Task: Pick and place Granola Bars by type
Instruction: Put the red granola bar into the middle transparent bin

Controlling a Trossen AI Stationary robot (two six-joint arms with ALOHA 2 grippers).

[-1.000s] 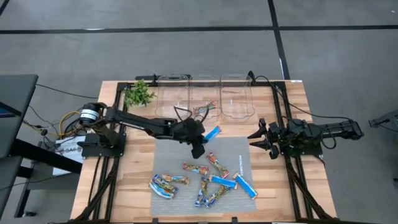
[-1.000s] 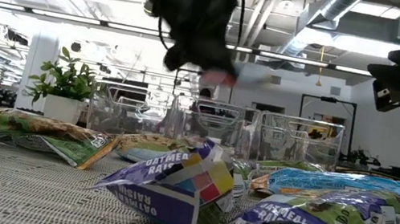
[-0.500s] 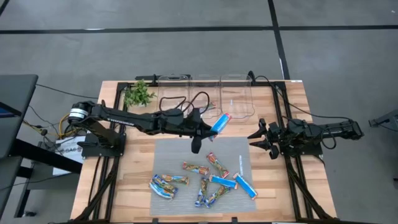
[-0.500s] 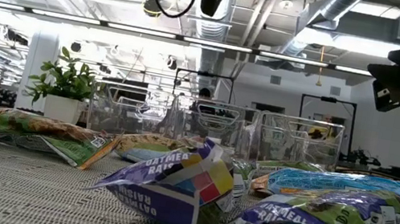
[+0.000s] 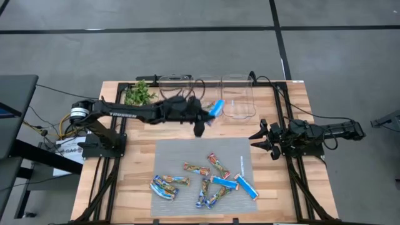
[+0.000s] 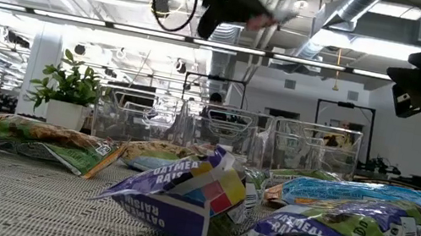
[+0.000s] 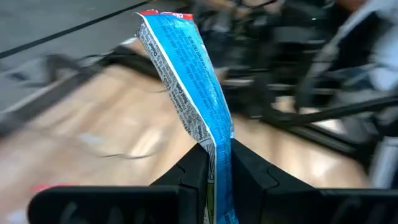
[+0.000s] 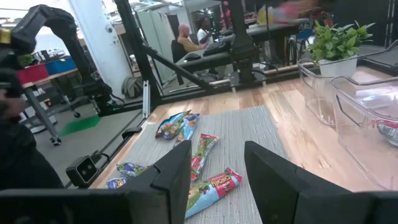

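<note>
Mostly undone: about eight bars [image 5: 212, 182] are loose on the grey mat [image 5: 172, 153], mixed types. Left gripper [image 5: 201, 121] is pinched on one blue bar [image 5: 215, 108], carrying it in the air by the three clear bins [image 5: 206, 95] at the table's back edge, seemingly over the middle one. Middle bin [image 5: 207, 94] looks to hold a bar or two already, hard to confirm; in the right wrist view one bin shows a red-edged wrapper [image 8: 387, 129] inside. Right gripper [image 5: 261, 139] idles beside the mat, fingers parted, holding nothing. Judging by the pile, sorting's barely started.
</note>
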